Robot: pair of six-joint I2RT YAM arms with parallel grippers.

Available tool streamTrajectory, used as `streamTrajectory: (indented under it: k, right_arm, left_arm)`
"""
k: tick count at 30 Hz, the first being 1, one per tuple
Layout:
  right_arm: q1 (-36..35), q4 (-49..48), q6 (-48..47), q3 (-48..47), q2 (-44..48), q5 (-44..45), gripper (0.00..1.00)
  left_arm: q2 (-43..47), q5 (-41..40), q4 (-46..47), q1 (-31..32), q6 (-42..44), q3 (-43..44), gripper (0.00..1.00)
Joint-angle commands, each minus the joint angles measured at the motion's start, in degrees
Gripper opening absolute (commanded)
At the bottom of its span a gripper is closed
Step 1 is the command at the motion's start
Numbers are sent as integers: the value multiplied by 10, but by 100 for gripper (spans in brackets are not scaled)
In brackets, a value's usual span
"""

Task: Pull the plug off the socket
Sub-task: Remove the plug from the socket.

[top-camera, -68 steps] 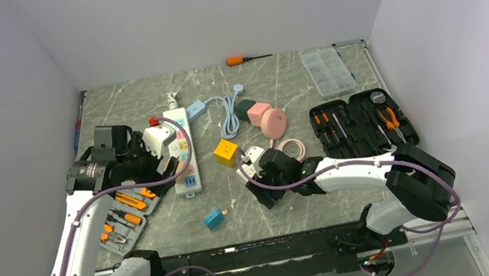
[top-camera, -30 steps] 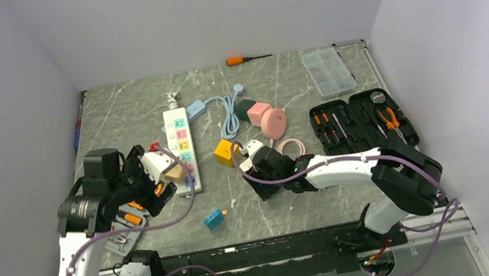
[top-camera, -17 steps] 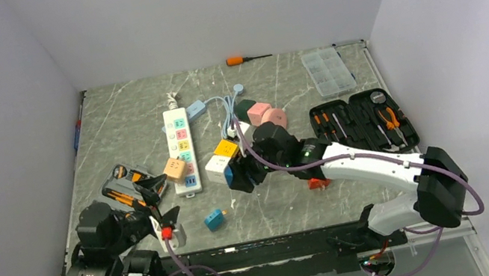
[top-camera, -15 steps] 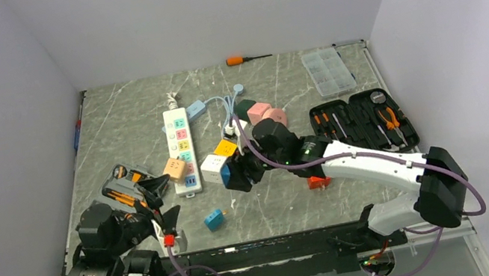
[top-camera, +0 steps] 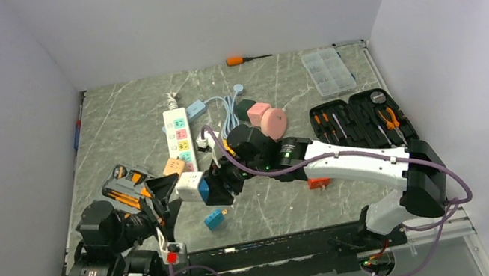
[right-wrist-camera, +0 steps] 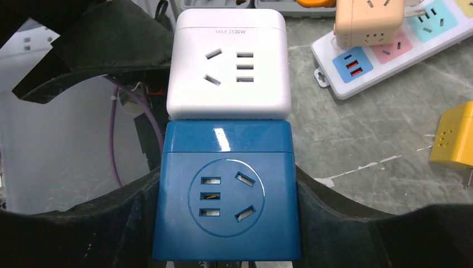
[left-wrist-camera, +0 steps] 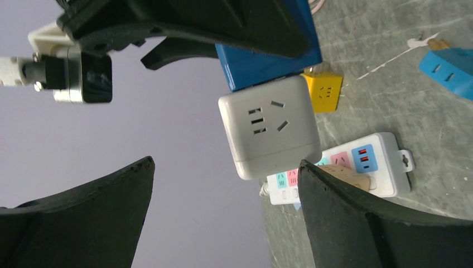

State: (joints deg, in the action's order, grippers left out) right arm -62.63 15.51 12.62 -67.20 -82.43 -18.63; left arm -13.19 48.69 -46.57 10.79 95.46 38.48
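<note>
Right gripper [top-camera: 214,189]: clamped on blue cube [right-wrist-camera: 226,212]. White cube [right-wrist-camera: 228,61] is plugged onto its far face, and the pair is held above the table [top-camera: 117,122].
Left gripper [left-wrist-camera: 226,164]: jaws wide apart, facing the white cube, no contact.
Power strip [top-camera: 178,131]: flat on table, left of centre, peach plug [right-wrist-camera: 368,22] lying loose near its near end.

Judged step: split the cubes.
- Close left jaws square on white cube's flat sides.
- Pull straight along the pins, no twist, while the right grips firm.

Risk: slip on glossy faces.

A cube plug [top-camera: 172,167] sits, not plugged in, on the near end of the power strip [top-camera: 176,117].
</note>
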Motion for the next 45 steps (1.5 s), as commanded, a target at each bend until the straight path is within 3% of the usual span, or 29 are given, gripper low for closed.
streamTrajectory:
  k: [1, 9, 17, 27, 31, 34, 37, 39, 41, 45]
  right_arm:
    - [-15, -55, 9, -42, -1, 11, 0]
    - [-16, -48, -2, -43, 23, 52, 0]
    - [-32, -110, 15, -26, 30, 58, 0]
    - [-60, -182, 33, -26, 0, 62, 0]
    - [-60, -183, 31, -19, -1, 61, 0]
    - [-59, -187, 32, -10, -2, 59, 0]
    - [-59, -184, 29, -10, -10, 59, 0]
    - [-59, -188, 29, -8, -14, 61, 0]
    - [-59, -190, 28, -5, -16, 65, 0]
    - [-49, -177, 28, 2, -3, 65, 0]
  left_arm:
    - [-5, 51, -49, -2, 67, 14, 99]
    - [11, 35, -115, -2, 94, -9, 99]
    - [-12, 37, 70, -2, -146, -19, 100]
    - [-15, 46, 117, -1, -134, -54, 99]
    - [-7, 40, 131, -1, -112, -67, 81]
    - [-8, 43, 159, -1, -115, -68, 57]
    - [-11, 46, 184, -1, -125, -63, 22]
    - [-12, 45, 204, 0, -141, -61, 8]
    - [-15, 39, 213, 1, -153, -57, 0]
    - [-20, 11, 182, 4, -120, -48, 0]
